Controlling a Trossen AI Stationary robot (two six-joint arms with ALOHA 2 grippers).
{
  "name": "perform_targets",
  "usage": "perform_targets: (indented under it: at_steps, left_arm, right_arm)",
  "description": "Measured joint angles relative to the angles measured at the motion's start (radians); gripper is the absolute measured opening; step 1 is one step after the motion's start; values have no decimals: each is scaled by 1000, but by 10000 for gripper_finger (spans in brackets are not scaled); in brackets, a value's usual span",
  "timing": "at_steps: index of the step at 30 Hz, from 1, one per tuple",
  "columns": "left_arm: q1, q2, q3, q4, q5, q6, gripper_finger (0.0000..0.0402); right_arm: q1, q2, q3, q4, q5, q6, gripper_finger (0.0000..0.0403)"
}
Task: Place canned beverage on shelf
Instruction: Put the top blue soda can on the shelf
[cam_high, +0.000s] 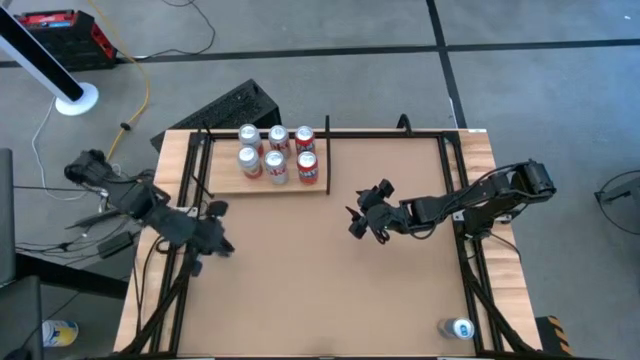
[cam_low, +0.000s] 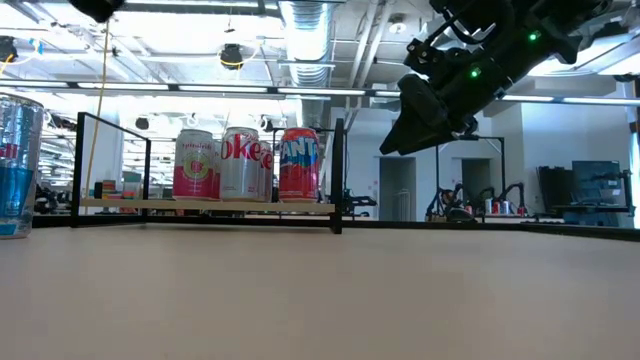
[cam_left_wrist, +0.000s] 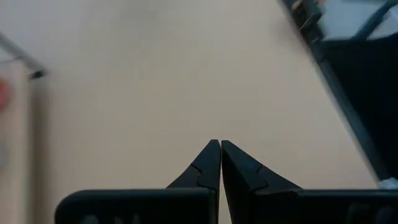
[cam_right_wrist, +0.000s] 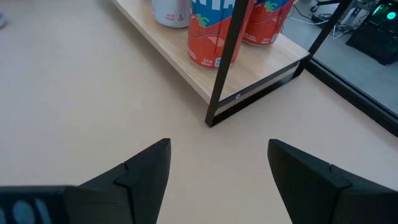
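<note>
At the left of the high view, the left end effector hovers over the table, fingers pressed together. Upper centre, six cans stand on the shelf. Right of it, the right end effector hangs empty, fingers apart. One can stands lower right.

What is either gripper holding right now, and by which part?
Nothing. The right gripper is open and empty near the shelf; the left gripper is shut on nothing.
</note>
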Motion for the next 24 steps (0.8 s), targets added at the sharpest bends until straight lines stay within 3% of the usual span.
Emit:
perform_targets:
  at_steps: [3, 10, 24]
  left_arm:
    - [-81, 6, 32, -117, -85, -79, 0]
    - [-109, 6, 34, -304, -108, -242, 18]
    - [-105, 7, 34, -360, -196, -268, 202]
  right_arm:
    - [0, 0, 0, 0, 0, 0, 290]
    - [0, 0, 0, 6, 0, 2, 290]
    - [0, 0, 0, 8, 0, 0, 290]
